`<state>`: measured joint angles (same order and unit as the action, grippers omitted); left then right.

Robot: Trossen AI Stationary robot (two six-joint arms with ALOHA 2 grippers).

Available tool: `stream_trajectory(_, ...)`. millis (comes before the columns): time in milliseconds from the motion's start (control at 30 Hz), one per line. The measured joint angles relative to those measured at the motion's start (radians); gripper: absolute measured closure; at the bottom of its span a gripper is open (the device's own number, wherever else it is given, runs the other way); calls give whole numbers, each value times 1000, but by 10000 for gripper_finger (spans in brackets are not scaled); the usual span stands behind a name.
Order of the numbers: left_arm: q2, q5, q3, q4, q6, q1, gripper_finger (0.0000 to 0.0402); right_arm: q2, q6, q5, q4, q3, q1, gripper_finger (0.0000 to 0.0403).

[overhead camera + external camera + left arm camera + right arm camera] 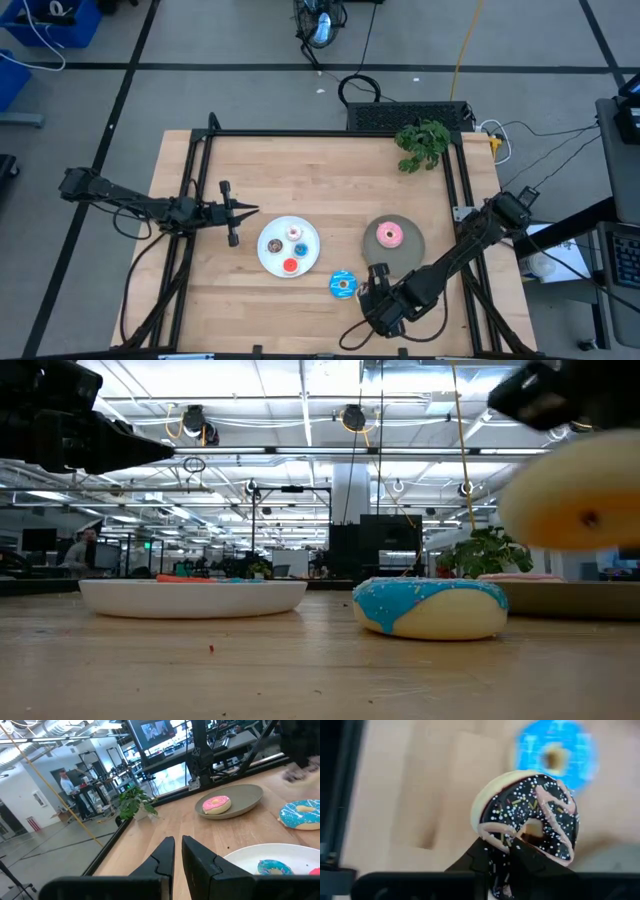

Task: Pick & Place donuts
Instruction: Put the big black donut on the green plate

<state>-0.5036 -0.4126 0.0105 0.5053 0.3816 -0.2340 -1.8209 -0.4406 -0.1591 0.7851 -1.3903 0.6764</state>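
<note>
My right gripper (377, 288) hangs near the table's front edge, shut on a dark chocolate sprinkled donut (527, 817), which the low view shows as a pale underside (580, 490) in the air. A large blue donut (343, 284) lies flat on the table just to its left. A pink donut (390, 235) lies on the grey plate (410, 255). Several small donuts sit on the white plate (268, 262). Left of that plate, my left gripper (245, 210) hovers level and slightly open, with nothing between its fingers. My right gripper pinches the chocolate donut's ring between its two fingers at the part nearest the wrist (506, 846). The fingers slant down from the table's near right. The donut is tilted, its sprinkled top facing the wrist camera, and it is lifted clear of the table.
A green toy plant (422, 143) sits at the table's far right corner. A black frame rail (330, 133) runs along the far edge and down both sides. Bare wood lies between the plates and the far edge.
</note>
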Motion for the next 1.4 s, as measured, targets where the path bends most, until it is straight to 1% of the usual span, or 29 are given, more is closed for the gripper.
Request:
stream_trajectory(133, 0, 0, 0, 0, 0, 0, 360, 26, -55, -104, 210, -78, 0, 375)
stream_trajectory(200, 0, 0, 0, 0, 0, 0, 360, 45, -97, -130, 314, -90, 0, 384)
stream_trajectory(300, 0, 0, 0, 0, 0, 0, 360, 62, -188, -127, 456, -89, -3, 390)
stream_trajectory(400, 0, 0, 0, 0, 0, 0, 360, 62, -280, -125, 586, -89, -2, 385)
stream_trajectory(467, 0, 0, 0, 0, 0, 0, 360, 63, -331, -109, 635, -81, -1, 381)
stream_trajectory(700, 0, 0, 0, 0, -1, 0, 360, 62, -363, -48, 621, -21, -1, 385)
stream_trajectory(1233, 0, 0, 0, 0, -1, 0, 360, 77, -387, -46, 534, -14, -1, 386)
stream_trajectory(1400, 0, 0, 0, 0, 0, 0, 360, 83, -417, -48, 524, -14, -1, 385)
